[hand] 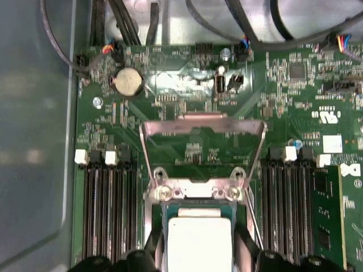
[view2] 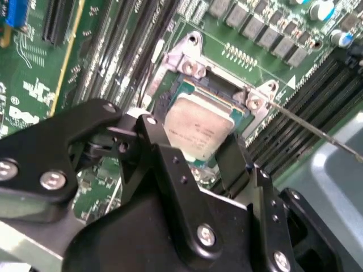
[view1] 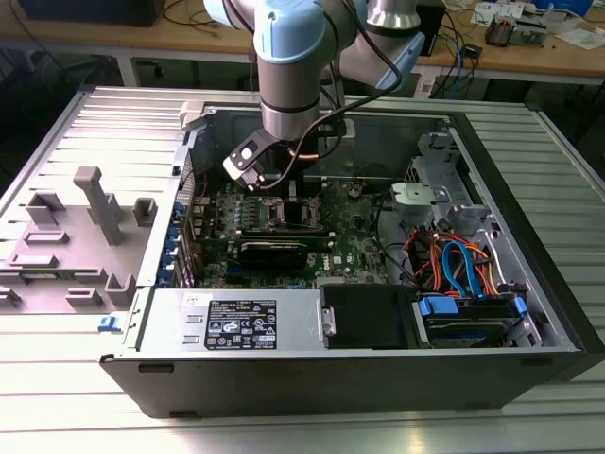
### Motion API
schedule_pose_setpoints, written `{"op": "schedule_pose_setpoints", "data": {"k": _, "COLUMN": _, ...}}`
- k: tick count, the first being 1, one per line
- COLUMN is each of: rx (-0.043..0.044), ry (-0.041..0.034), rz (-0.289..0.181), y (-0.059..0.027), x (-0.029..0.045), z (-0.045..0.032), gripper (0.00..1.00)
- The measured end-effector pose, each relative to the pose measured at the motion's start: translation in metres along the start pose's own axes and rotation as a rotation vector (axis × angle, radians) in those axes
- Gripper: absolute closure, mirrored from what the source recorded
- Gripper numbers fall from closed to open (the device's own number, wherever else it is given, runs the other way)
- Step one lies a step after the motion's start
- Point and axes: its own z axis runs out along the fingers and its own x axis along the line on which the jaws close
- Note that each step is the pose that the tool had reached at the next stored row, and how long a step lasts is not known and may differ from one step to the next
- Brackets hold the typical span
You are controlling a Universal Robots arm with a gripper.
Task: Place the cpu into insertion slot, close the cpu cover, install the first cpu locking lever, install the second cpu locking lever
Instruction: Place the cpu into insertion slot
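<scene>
— Ribbed grey metal surface (view1: 529,416), an open computer case (view1: 312,378) lying on it, and the arm reaching down to the middle of the green motherboard (view1: 364,241). What's the gripper (view2: 193,141) got?

— Its black fingers (view2: 156,153) pinch the cpu (view2: 198,122) by two opposite edges, right at the insertion slot (view2: 212,88). I can't tell whether it's fully seated.

— And the cpu cover (hand: 204,127)?

— Raised on its hinge at the slot's edge. It's a thin silvery frame, and the board shows through its square window.

— Where's the danger?

— I'd say alignment. That chip is a flat square with a smooth, matt metal top. If it's let go slightly skewed, a corner could ride up on the slot's wall and sit crooked.

— And the grip?

— Hard fingers on thin edges look slick to me, so a slip could tilt it. A thin, light cover could also swing down onto the fingers.
</scene>
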Motion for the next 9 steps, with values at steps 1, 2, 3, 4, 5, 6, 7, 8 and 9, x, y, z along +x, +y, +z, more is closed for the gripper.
{"op": "schedule_pose_setpoints", "data": {"k": 1, "rx": 0.0003, "ry": -0.0002, "rz": 0.0, "y": 0.0, "x": 0.0, "z": -0.0001, "gripper": 0.4}}
{"op": "schedule_pose_setpoints", "data": {"k": 2, "rx": 0.0003, "ry": -0.0003, "rz": 0.0, "y": 0.0, "x": -0.0001, "z": -0.0001, "gripper": 0.4}}
{"op": "schedule_pose_setpoints", "data": {"k": 3, "rx": 0.0003, "ry": -0.0003, "rz": 0.0, "y": 0.0, "x": -0.0001, "z": -0.0001, "gripper": 0.4}}
{"op": "schedule_pose_setpoints", "data": {"k": 4, "rx": 0.0003, "ry": -0.0003, "rz": 0.0, "y": 0.0, "x": -0.0001, "z": -0.0001, "gripper": 0.4}}
{"op": "schedule_pose_setpoints", "data": {"k": 5, "rx": 0.0003, "ry": 0.0, "rz": 0.0, "y": 0.0, "x": 0.0, "z": -0.0003, "gripper": 0.4}}
{"op": "schedule_pose_setpoints", "data": {"k": 6, "rx": 0.0002, "ry": 0.0005, "rz": 0.0, "y": 0.0, "x": 0.0, "z": -0.0008, "gripper": 0.4}}
{"op": "schedule_pose_setpoints", "data": {"k": 7, "rx": 0.0001, "ry": 0.0012, "rz": 0.0, "y": 0.0, "x": 0.0001, "z": -0.0014, "gripper": 0.4}}
{"op": "schedule_pose_setpoints", "data": {"k": 8, "rx": 0.0002, "ry": 0.0012, "rz": 0.0, "y": 0.0001, "x": 0.0001, "z": -0.0019, "gripper": 0.4}}
{"op": "schedule_pose_setpoints", "data": {"k": 9, "rx": 0.0006, "ry": 0.0008, "rz": 0.0, "y": 0.0001, "x": 0.0001, "z": -0.0024, "gripper": 0.4}}
